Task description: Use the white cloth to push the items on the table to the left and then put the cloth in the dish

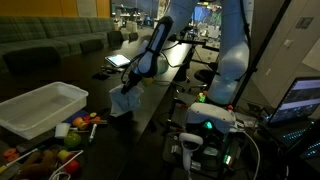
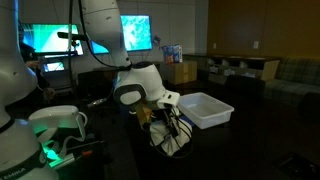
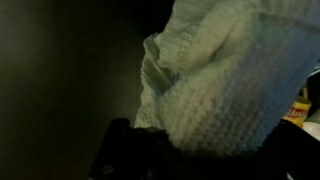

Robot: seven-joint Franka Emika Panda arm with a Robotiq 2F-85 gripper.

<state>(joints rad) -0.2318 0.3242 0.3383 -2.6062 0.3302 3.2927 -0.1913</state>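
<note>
The white cloth hangs from my gripper above the dark table, right of the white dish. In an exterior view the cloth droops below the gripper, left of the dish. In the wrist view the waffle-weave cloth fills most of the picture and the dark fingertips show along the bottom. Several small colourful items lie at the table's near edge below the dish. The gripper is shut on the cloth.
A lit tablet lies further back on the table. A lit laptop and green-lit equipment stand beside the table. Sofas are behind. Monitors glow behind the arm's base.
</note>
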